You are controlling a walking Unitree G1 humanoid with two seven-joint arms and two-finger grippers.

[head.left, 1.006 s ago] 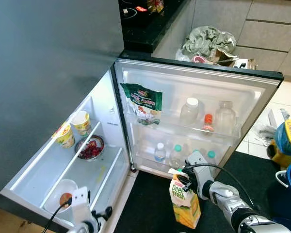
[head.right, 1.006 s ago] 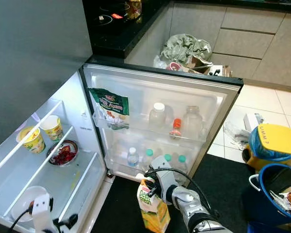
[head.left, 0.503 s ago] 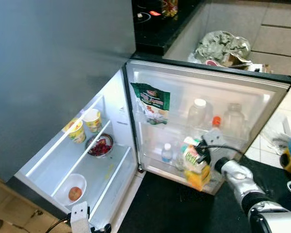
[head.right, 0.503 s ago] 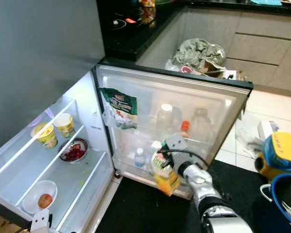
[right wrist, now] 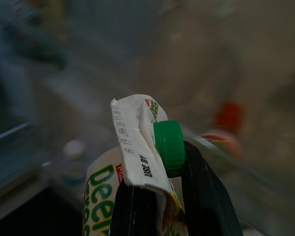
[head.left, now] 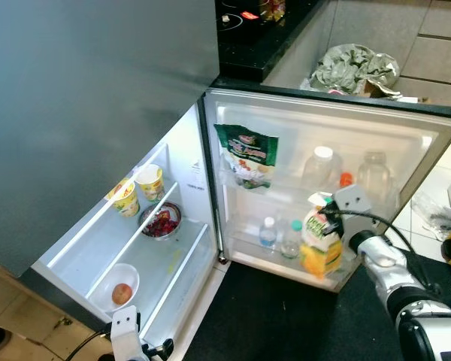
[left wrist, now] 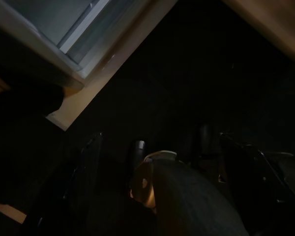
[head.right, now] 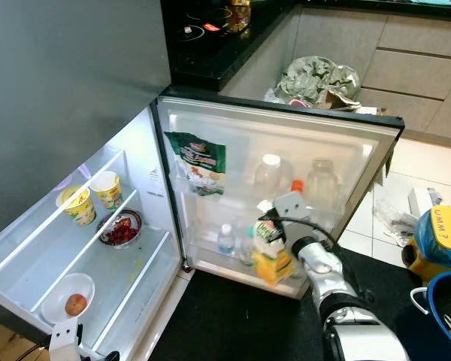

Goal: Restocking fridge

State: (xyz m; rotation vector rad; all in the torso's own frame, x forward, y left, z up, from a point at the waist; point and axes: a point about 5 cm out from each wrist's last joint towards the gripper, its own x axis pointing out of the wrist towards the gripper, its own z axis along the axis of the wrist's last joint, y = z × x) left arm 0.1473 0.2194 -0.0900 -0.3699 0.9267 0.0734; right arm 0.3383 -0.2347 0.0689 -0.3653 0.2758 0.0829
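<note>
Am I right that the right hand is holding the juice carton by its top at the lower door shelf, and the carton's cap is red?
Not quite: the cap is green, as the right wrist view shows. The rest holds: the right hand grips the juice carton by its folded top, in front of the lower door shelf of the open fridge.

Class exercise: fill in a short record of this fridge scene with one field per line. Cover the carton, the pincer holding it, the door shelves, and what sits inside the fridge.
Carton: juice carton with green cap, held in front of the lower door shelf
Right pincer: shut on the carton's top, beside the cap
Left pincer: hangs low near the floor, idle
Upper door shelf: green packet, two clear jars, small red-capped bottle
Lower door shelf: small water bottles
Fridge interior: two paper cups, bowl of red food, white bowl holding one round fruit
</note>
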